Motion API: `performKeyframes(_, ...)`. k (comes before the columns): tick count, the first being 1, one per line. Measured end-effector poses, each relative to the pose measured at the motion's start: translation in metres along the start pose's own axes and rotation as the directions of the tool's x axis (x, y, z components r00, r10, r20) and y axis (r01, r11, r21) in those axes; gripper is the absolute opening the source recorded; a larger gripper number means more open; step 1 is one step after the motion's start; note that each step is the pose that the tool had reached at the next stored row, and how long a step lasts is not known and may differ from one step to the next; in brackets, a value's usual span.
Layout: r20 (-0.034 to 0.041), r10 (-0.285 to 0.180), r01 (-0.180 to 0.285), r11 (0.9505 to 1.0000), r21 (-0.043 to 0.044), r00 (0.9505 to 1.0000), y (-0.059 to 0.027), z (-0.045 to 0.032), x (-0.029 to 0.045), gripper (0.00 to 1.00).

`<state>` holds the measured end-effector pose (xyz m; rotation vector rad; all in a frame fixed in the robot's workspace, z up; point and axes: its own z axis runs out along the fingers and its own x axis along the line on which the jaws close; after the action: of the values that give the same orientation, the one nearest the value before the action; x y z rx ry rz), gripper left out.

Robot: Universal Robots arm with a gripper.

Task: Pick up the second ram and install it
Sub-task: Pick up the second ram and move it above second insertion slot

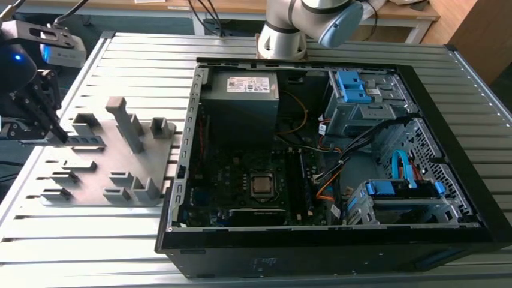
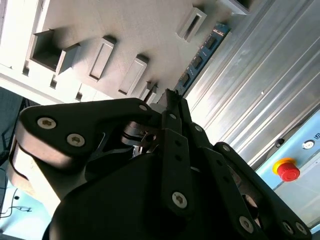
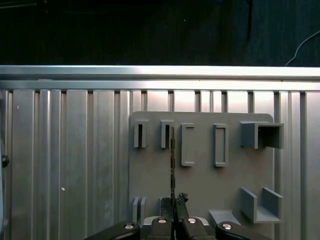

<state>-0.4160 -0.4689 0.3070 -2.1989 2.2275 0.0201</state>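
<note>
My gripper [image 1: 59, 138] is pinching the ram [image 1: 85, 143], with its fingers pressed tight on the flat sides. In the exterior view the ram sticks out from my gripper toward 3 o'clock, lying level over the grey holder plate [image 1: 95, 180]. I cannot tell if it touches the plate. The open computer case [image 1: 320, 255] sits farther off at 3 o'clock. I count one ram, one plate and one case.
</note>
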Motion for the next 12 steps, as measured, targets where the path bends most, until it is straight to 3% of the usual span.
performKeyframes(12, -0.0001, 0.000, 0.000, 1.0000, 0.0000, 1.0000, 0.0000, -0.0172, -0.0003, 0.14)
